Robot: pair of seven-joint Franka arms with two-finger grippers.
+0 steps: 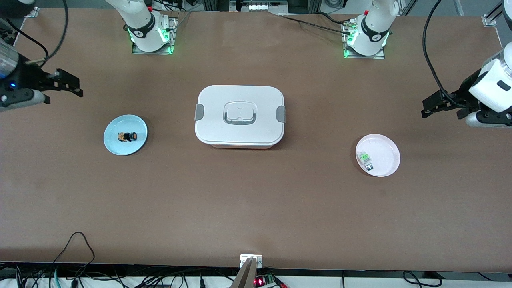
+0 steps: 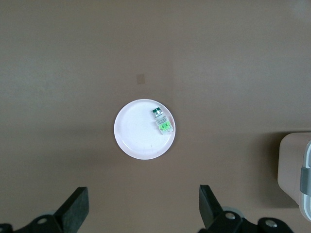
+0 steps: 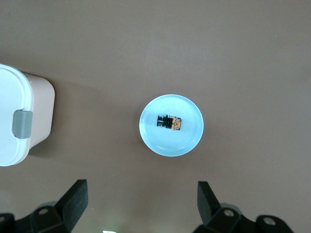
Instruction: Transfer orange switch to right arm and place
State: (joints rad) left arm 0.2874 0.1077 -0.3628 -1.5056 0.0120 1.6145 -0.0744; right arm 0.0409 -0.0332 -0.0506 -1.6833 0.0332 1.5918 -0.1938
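Observation:
The orange switch [image 1: 128,137] lies on its side on a light blue plate [image 1: 120,149] toward the right arm's end of the table. In the right wrist view the switch [image 3: 168,123] lies on the same plate [image 3: 170,143]. My right gripper [image 1: 76,86] hangs open and empty over bare table at that end, apart from the plate; its jaws [image 3: 142,199] stand wide. My left gripper [image 1: 430,105] hangs open and empty over the table at the left arm's end; its jaws [image 2: 144,204] stand wide too.
A white lidded box [image 1: 240,116] with grey clips stands mid-table and also shows in the right wrist view [image 3: 14,121]. A pale pink plate [image 1: 386,160] holding a small clear-grey part with a green label [image 1: 365,159] lies toward the left arm's end.

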